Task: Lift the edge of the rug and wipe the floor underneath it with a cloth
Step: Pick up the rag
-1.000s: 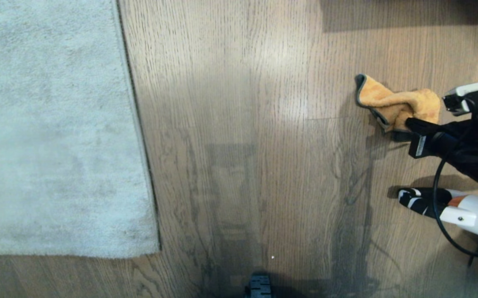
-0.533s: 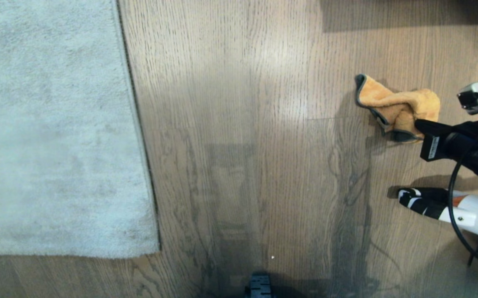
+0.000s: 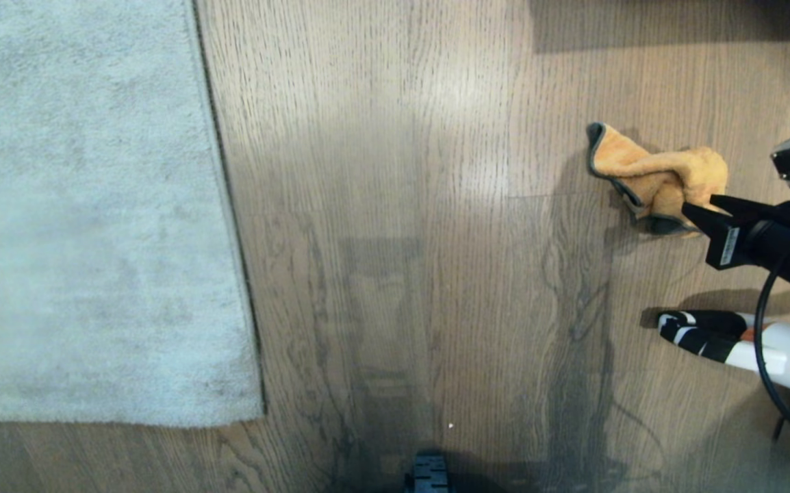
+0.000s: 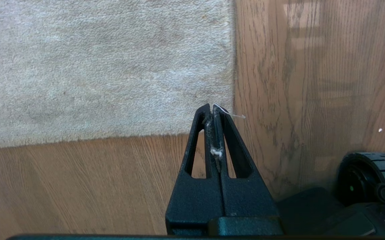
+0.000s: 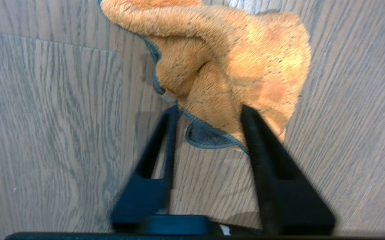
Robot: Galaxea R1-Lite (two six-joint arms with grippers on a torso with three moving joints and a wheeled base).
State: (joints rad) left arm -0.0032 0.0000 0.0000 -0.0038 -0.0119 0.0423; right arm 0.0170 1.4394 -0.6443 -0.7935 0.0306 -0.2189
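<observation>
Grey-brown wood-grain floor [image 3: 402, 171] with a slight sheen fills the scene, light glare across its planks. The pale grey rug [image 3: 87, 219] lies flat at the left, the rug edge [image 3: 231, 226] and corner down on the boards. At the right, the crumpled orange cloth [image 3: 648, 174] rests on the floor, the right claw [image 5: 209, 111] parted around its near fold. The left claw [image 4: 212, 108] hangs pressed shut above the rug's corner.
</observation>
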